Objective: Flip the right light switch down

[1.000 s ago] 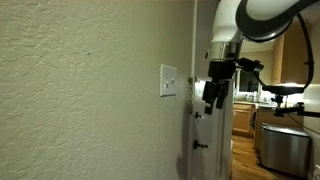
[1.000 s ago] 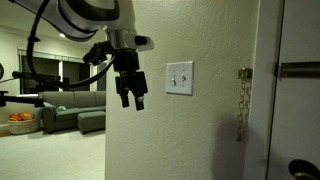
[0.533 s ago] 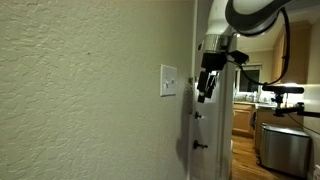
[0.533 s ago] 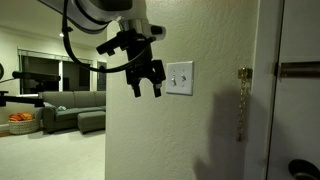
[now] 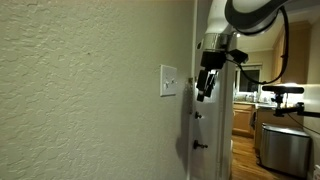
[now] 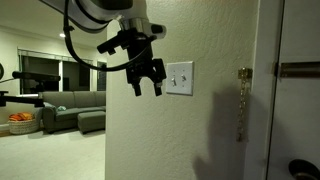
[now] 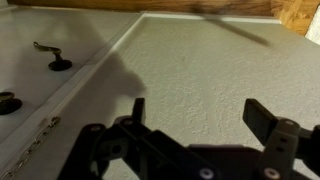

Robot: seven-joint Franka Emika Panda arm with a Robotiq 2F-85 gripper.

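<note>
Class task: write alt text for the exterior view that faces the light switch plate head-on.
An open black robot gripper hangs close beside a white two-toggle switch plate on a beige wall. A door chain hangs at right; a sofa sits behind.

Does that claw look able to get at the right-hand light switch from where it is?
Probably yes. The gripper hangs open just beside the wall plate, and nothing seems to block its way to the right light switch.
</note>
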